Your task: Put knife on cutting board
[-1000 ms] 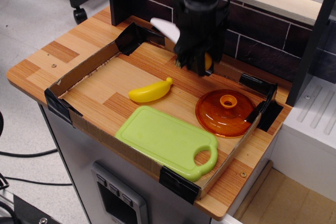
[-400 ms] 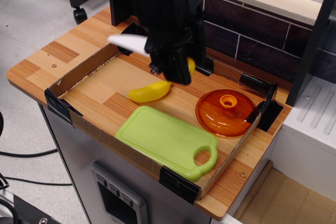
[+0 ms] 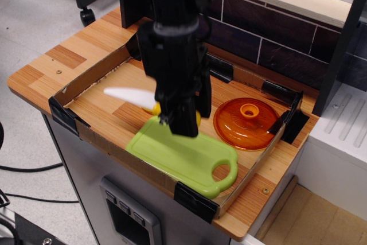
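Place: robot lab – mock kitchen
Evidence: cardboard-walled tray (image 3: 74,87) on wooden table (image 3: 40,67) – faux brick backsplash (image 3: 269,38), office-chair castor (image 3: 87,16)

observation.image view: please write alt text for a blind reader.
A black robot gripper holds a toy knife with a white plastic blade above the flat lime-green plastic cutting board. A round orange lid lies to the right, inside a shallow cardboard tray.

The knife (image 3: 131,96) is held in the black hand (image 3: 182,120), its white blade pointing left above the counter (image 3: 57,55). The hand is positioned over the far edge of the lime-green cutting board (image 3: 183,156). An orange lid (image 3: 246,123) lies to the right.
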